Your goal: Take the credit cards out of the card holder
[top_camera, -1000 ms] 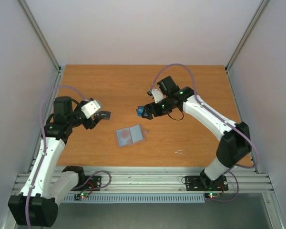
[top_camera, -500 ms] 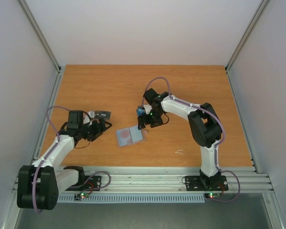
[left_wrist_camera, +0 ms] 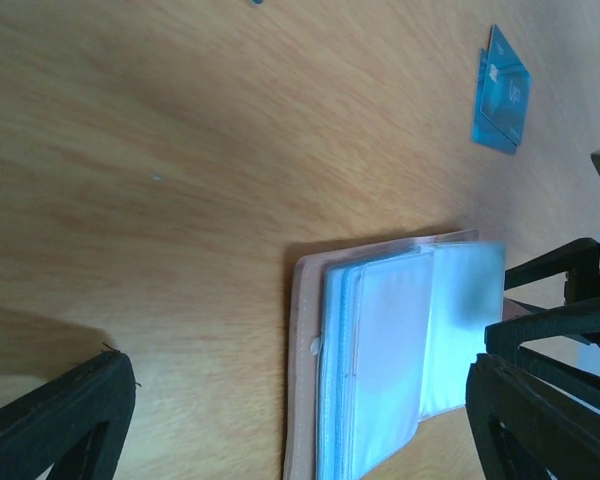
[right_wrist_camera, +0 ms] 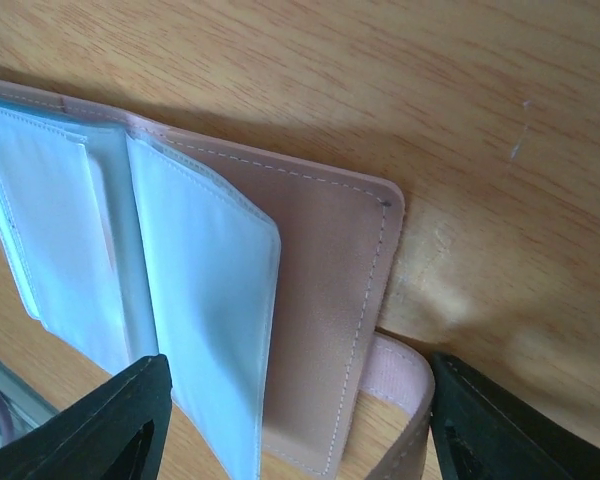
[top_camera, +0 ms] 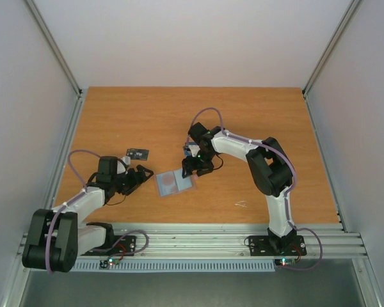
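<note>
"On the wooden table, between your two grippers: which object?"

"The card holder, lying open, pale blue panels up, pinkish cover beneath. From overhead a red round mark shows through one pocket, so the white card sits inside. Its edges are blurred, and neither wrist view shows the mark."

"And your fingers?"

"My left gripper stands wide just left of the holder, touching nothing. In its wrist view both left fingers are cut off by the frame. My right gripper hangs over the holder's far right corner, jaws wide, with the cover's corner and its strap lying between the tips. Whether a tip touches the cover, I cannot tell."

"The other cards?"

"The dark card lies flat on the table, far of my left gripper and apart from the holder; its print is too small to read. The blue card lies on the table beyond the holder, apart from it. Overhead my right wrist hides all but a speck. It may be one card or two overlapped: I cannot tell."
</note>
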`<state>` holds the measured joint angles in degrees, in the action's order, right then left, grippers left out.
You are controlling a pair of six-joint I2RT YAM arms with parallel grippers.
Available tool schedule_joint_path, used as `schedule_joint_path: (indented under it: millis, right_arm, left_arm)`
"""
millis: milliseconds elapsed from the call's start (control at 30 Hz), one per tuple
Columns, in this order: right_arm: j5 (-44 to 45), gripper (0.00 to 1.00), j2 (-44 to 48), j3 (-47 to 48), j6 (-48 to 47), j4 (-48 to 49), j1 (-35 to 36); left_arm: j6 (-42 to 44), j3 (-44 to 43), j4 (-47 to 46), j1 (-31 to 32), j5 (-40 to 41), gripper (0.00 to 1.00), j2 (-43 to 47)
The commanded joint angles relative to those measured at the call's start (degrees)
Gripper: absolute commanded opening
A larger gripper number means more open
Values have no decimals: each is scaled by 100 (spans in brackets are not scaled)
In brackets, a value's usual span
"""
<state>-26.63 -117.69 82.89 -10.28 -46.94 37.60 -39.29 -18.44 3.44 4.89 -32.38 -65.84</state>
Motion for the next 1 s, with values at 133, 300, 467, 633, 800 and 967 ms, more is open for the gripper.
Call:
schedule_joint_path:
  millis: [133, 300, 467, 633, 800, 967]
  right_arm:
    - [-439, 66, -336, 11, 185, 264, 45]
    - [-926, 57, -541, 59, 395, 580, 45]
    - [-1443, 46, -616, 79, 592, 915, 45]
    - [-1935, 24, -585, 147, 726, 1201, 43]
    - [-2230, 2, -494, 266, 673, 1205, 24]
    - [-2143, 1, 232, 285, 365, 999, -69]
  left_arm:
    - [-198, 169, -869, 258, 20, 85, -448]
    - [-263, 187, -1066, 292, -62, 78, -642]
    - [-247, 200, -1427, 326, -356, 73, -654]
    - [-233, 240, -1792, 343, -622, 66, -508]
    - [-204, 264, -1945, 331, -784, 65, -231]
    - [-158, 217, -1965, 135, -1223, 77, 273]
